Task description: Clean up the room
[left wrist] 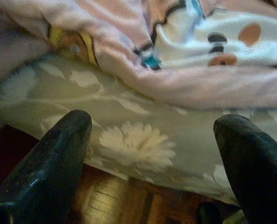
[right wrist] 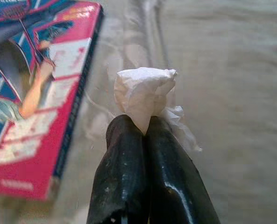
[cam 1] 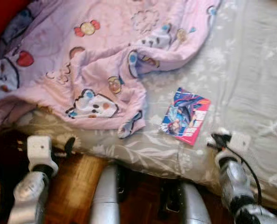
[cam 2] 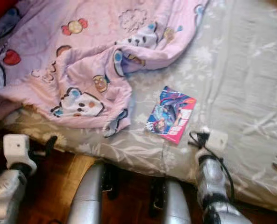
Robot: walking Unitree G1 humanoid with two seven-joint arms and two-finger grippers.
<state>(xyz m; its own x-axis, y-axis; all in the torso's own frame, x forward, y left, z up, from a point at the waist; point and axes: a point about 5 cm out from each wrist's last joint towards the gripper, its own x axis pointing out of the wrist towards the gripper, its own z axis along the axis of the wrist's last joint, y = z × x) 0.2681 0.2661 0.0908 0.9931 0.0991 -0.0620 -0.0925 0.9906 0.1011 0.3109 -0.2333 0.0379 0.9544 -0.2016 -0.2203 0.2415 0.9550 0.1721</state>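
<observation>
Pink-and-blue illustrated comic book (cam 1: 185,116) flat on grey floral bedsheet (cam 1: 250,84), cover up; white lettering blocks on cover too blurred to read. Long axis tilted, running from near bed edge up toward robot's right. Crumpled pink cartoon-print blanket (cam 1: 82,60) well left of book.

Right gripper (right wrist: 145,128) just beside book on its right: fingers pressed together, pinching crumpled white tissue (right wrist: 145,93) above sheet.

Left gripper (left wrist: 152,140) at bed edge below blanket hem, fingers spread wide, empty, brown wood floor (cam 1: 75,184) beneath.
</observation>
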